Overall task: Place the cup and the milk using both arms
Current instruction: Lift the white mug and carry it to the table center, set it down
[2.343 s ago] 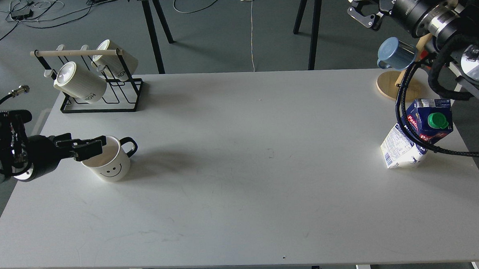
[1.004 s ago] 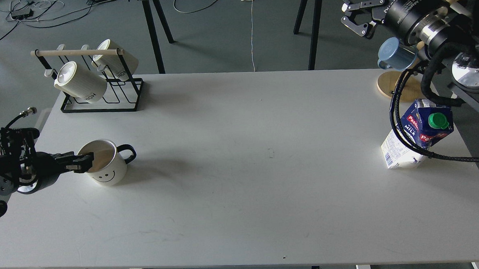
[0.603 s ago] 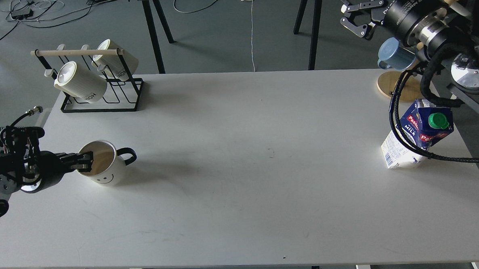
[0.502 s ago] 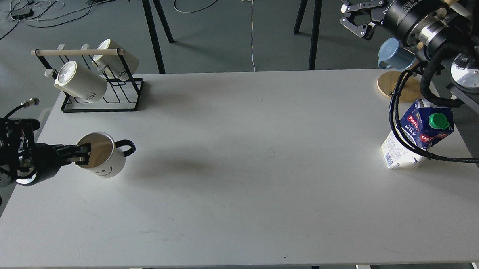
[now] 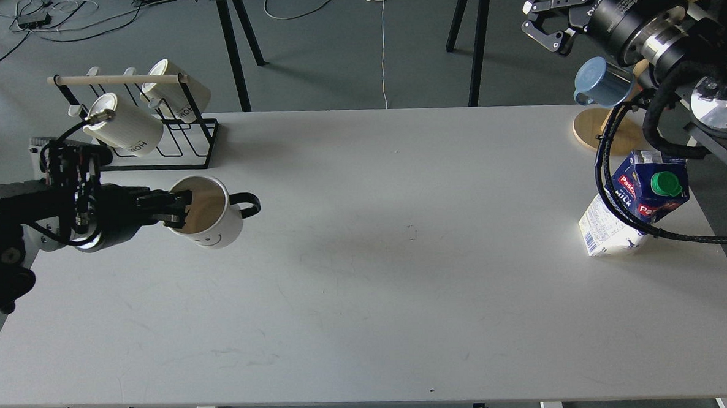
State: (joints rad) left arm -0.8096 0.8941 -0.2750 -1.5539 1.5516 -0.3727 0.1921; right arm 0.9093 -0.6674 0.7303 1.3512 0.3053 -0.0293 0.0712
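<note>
White smiley-face mug with a black handle [image 5: 212,218] is now up off the white table [image 5: 366,271], pinched at its rim by my left gripper [image 5: 170,212]. Blue-and-white milk carton [image 5: 636,201] waits near the right edge (untouched); my right gripper [image 5: 545,18] hangs wide above.

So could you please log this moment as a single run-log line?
left hand: shut on cup rim, cup tilted | right hand: open, empty, above table's far edge | milk: upright on table, untouched
</note>
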